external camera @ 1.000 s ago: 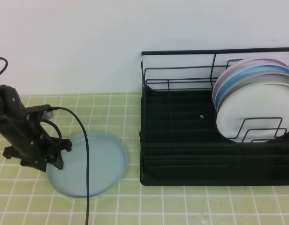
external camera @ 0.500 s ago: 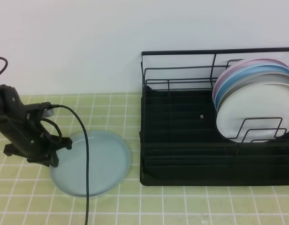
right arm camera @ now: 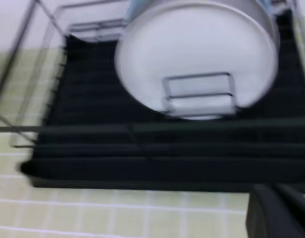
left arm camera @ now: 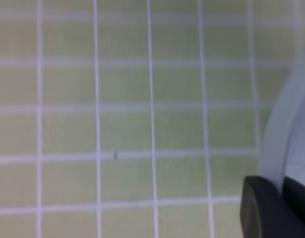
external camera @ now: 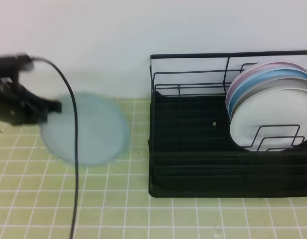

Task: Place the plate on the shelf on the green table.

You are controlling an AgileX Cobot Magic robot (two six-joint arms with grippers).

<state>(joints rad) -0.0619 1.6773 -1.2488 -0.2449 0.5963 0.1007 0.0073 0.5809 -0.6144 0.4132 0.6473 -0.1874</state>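
Observation:
The pale mint-green plate is off the green table, tilted and blurred by motion, left of the black wire shelf. My left gripper is shut on the plate's left rim and holds it in the air. In the left wrist view the plate's rim runs down the right edge into a dark fingertip, above the tiles. My right gripper does not show in the high view. The right wrist view shows only a dark finger at the bottom right, in front of the shelf.
A white plate, a blue plate and a pink plate stand upright in the shelf's right end. The white plate also shows in the right wrist view. A black cable hangs across the held plate.
The left gripper has lifted the mint plate off the tiles and raised it up and slightly left, tilting it. The shelf and its plates have not moved.

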